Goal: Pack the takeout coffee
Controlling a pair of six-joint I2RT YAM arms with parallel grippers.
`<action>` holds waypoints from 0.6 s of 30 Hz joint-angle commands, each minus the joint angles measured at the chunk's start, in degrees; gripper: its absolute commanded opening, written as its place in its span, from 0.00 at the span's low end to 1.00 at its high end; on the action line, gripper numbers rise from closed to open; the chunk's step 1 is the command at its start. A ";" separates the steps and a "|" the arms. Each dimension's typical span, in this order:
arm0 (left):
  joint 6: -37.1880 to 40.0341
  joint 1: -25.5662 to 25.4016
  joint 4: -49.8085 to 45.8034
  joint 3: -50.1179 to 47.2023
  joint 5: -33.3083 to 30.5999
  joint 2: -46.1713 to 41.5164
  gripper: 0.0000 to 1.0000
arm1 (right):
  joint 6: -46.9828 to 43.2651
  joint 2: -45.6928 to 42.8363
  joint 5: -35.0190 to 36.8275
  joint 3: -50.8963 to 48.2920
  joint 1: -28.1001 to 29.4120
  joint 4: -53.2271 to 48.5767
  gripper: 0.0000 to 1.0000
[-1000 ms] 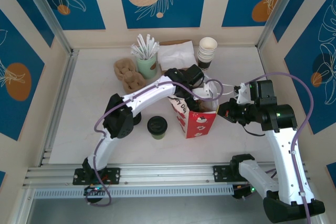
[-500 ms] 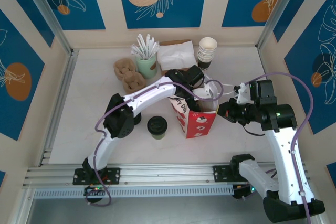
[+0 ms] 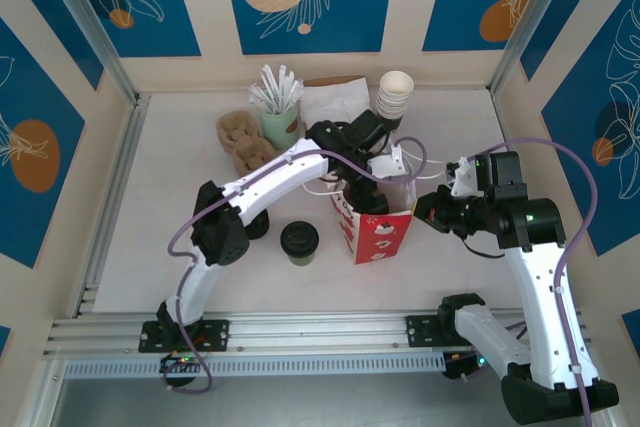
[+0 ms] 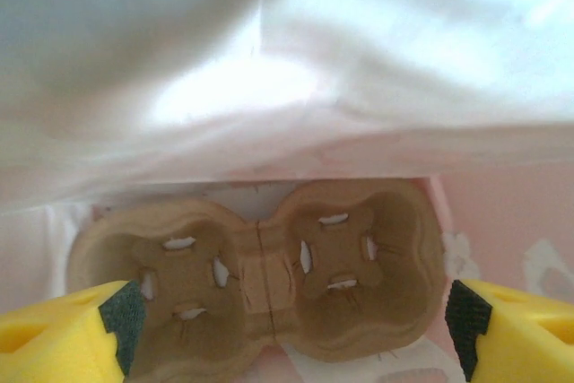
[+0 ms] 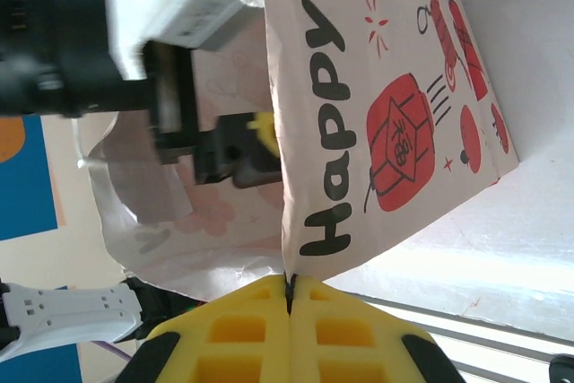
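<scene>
The takeout coffee [image 3: 299, 242], a short greenish cup with a black lid, stands on the table left of the red bag [image 3: 377, 233]. My left gripper [image 3: 388, 187] hangs inside the bag's open mouth, pointing down into it. In the left wrist view it [image 4: 294, 320] is open, its yellow fingertips [image 4: 112, 320] wide apart above a brown cardboard cup carrier [image 4: 260, 266] lying flat on the bag's bottom. My right gripper [image 5: 289, 286] is shut on the bag's [image 5: 377, 105] top edge, holding the right side [image 3: 425, 209].
At the back stand a stack of white paper cups [image 3: 394, 99], a green cup of stirrers [image 3: 279, 115], white napkins [image 3: 335, 104] and spare cardboard carriers [image 3: 247, 142]. The left arm's elbow [image 3: 225, 222] is close to the coffee.
My left gripper has opened and let go of the cardboard carrier, which now lies in the bag. Its wrist has lifted and shifted toward the back. The right gripper has not moved.
</scene>
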 commanded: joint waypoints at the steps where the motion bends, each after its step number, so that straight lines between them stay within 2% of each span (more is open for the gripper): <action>1: -0.85 -0.07 -2.77 3.87 2.40 -3.49 0.88 | 1.80 0.44 -1.20 -0.25 -0.24 0.88 0.06; 8: -2.43 -0.16 -1.83 6.90 1.85 -5.71 0.88 | 3.20 0.78 -1.11 -0.64 -0.24 2.33 0.07; 12: -5.43 -0.17 1.32 8.07 3.06 -7.73 0.86 | 3.84 0.88 -1.37 -1.12 -0.22 3.38 0.17; 18: -10.13 -0.12 4.27 10.38 -0.50 -10.87 0.85 | 1.62 1.65 -0.20 0.33 -0.32 2.83 0.39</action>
